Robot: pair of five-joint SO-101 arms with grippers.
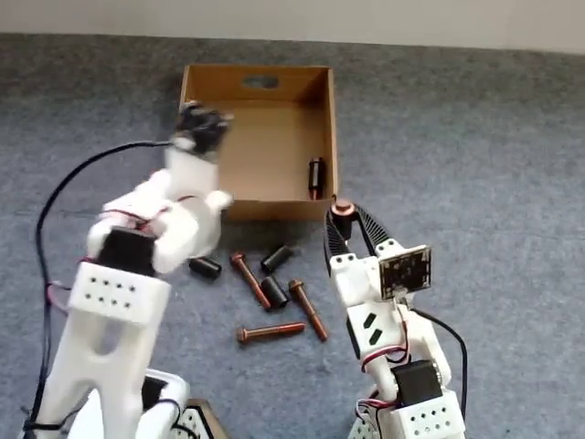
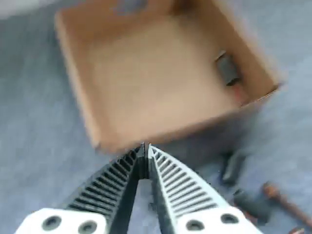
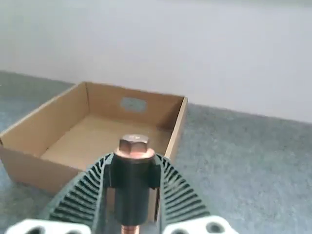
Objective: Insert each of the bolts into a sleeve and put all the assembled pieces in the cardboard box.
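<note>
The cardboard box stands at the back centre, with one assembled bolt and sleeve lying by its right wall. My left gripper hangs over the box's left wall; in the left wrist view it is shut with nothing in it, above the box's front wall. My right gripper is just outside the box's front right corner. It is shut on a black sleeve with a copper bolt through it, held upright.
On the grey carpet in front of the box lie three loose bolts and three black sleeves, between the two arms. A black cable loops to the left of the left arm.
</note>
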